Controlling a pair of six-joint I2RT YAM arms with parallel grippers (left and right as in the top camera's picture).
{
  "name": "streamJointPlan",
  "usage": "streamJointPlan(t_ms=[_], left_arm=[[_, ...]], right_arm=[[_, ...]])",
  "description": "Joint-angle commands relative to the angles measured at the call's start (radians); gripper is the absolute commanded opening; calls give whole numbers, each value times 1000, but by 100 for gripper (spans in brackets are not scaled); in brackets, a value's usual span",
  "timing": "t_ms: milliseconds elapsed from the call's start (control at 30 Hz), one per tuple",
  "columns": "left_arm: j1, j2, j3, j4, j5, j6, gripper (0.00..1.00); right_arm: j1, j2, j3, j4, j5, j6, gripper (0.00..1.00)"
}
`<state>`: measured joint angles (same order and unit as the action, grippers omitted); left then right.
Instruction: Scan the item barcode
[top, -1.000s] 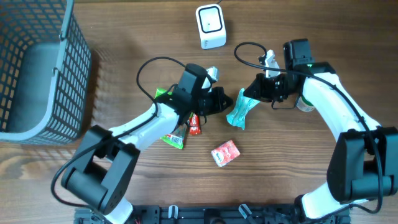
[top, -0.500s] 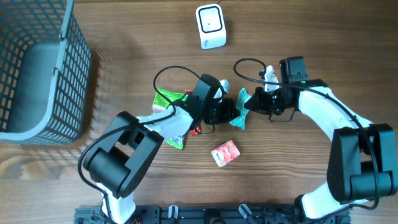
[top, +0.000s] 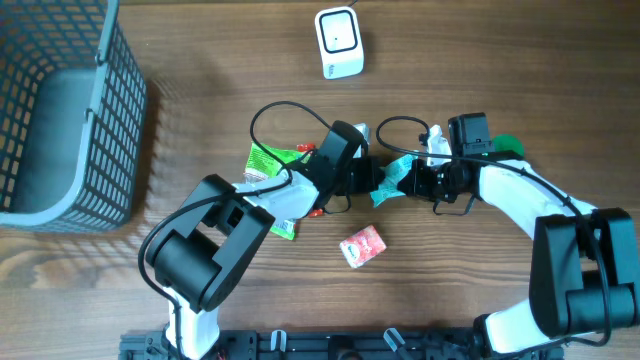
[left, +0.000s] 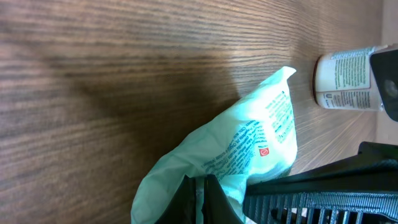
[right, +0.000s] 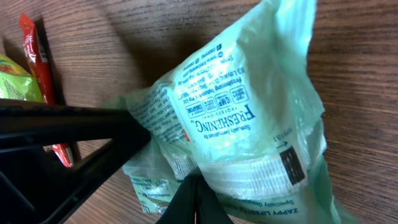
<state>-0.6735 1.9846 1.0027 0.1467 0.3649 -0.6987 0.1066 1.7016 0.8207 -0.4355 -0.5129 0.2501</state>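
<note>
The left gripper (top: 368, 180) and the right gripper (top: 413, 182) are both clenched on opposite ends of the pale green packet (top: 390, 180), holding it between them at the middle of the table (top: 470, 60), I think to stretch it flat for the white scanner (top: 338, 42) further up.

Overhead looks down; both close wrist views share the pouch (right: 249, 93).
</note>
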Motion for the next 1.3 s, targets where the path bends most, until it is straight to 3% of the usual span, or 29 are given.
streamJointPlan(t_ms=[0, 167, 367, 467, 667, 800, 867, 933, 1267], left_arm=[[37, 8, -9, -40, -198, 123, 4], [42, -211, 0, -106, -198, 123, 4], [43, -111, -2, -161, -199, 123, 4], [43, -38, -2, -108, -199, 122, 4], [42, -15, -2, -142, -147, 118, 4], [61, -69, 2, -178, -166, 119, 4], [81, -142, 24, -189, -105, 119, 4], [96, -175, 39, -188, 44, 119, 4], [101, -11, 39, -211, 151, 131, 4]], right_arm=[[-3, 33, -41, -16, 151, -26, 4], [-3, 7, 166, -150, -24, -93, 5], [-1, 9, 190, -157, -258, -91, 4], [21, 10, 153, -126, -261, -53, 4], [47, 10, -18, 143, -216, 47, 4], [47, 10, -37, 139, -185, 39, 4], [46, 9, -37, 164, -208, 39, 4], [46, 9, -36, 200, -248, 42, 4], [47, 10, -37, 194, -138, 49, 4]])
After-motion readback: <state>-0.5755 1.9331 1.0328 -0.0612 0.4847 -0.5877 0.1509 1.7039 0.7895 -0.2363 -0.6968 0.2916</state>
